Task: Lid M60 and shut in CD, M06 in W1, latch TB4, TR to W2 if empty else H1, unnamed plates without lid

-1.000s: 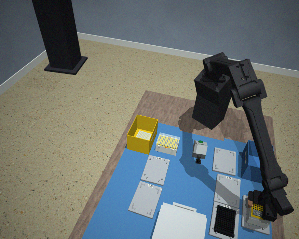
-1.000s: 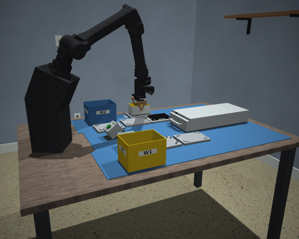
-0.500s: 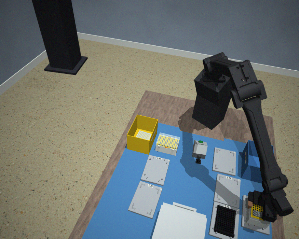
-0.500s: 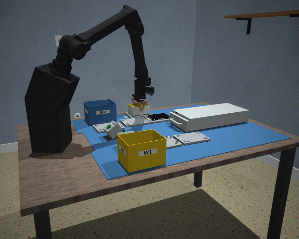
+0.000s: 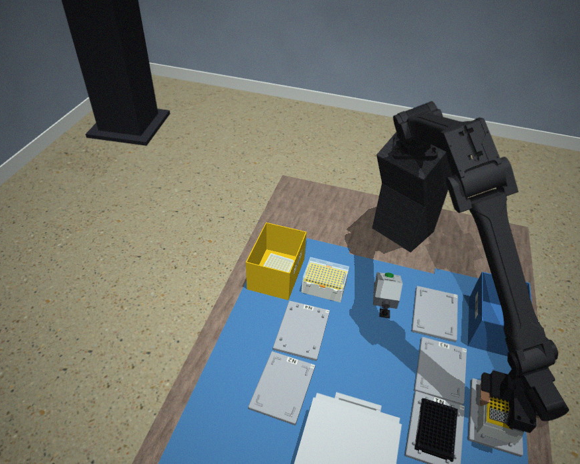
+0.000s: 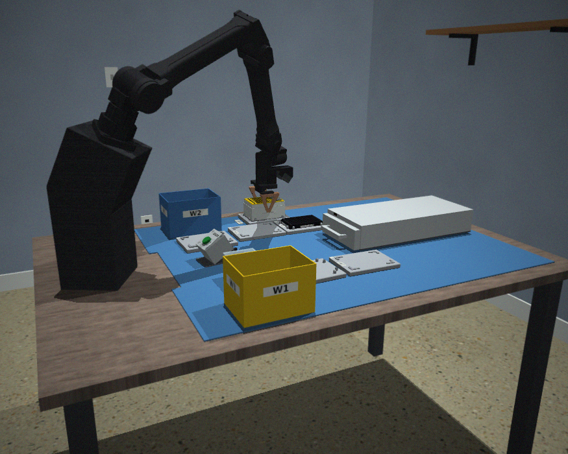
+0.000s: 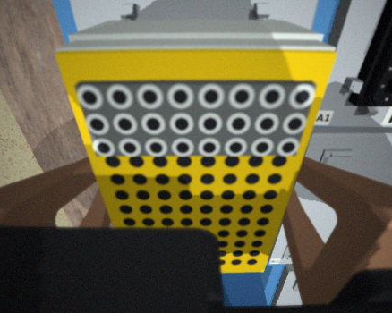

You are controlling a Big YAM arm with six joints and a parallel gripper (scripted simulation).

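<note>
My gripper [image 5: 500,407] [image 6: 265,198] [image 7: 196,155] is shut on the tip rack TR [image 5: 491,433] [image 6: 252,211] [image 7: 198,67], a grey box with a yellow hole plate. Three rows at its far end hold white-ringed tips. The brown fingers clamp its two long sides. The rack sits on or just above a grey nest [image 5: 515,445] at the bench's front right corner; I cannot tell which. The tip box TB4 [image 5: 324,277] stands between the yellow bin W1 [image 5: 268,287] [image 6: 269,293] and the green DONE key [image 5: 389,275] [image 6: 206,239]. A clear plate [image 5: 278,262] lies in W1.
The blue bin W2 [image 5: 480,314] [image 6: 191,212] stands behind the rack's nest. A black plate [image 5: 435,429] [image 6: 301,221] lies on the nest beside the rack. The white cooler CD [image 5: 347,431] [image 6: 401,220] is at the front. Nests N4 [image 5: 302,329], N2 [image 5: 282,386] and N3 [image 5: 442,369] are bare.
</note>
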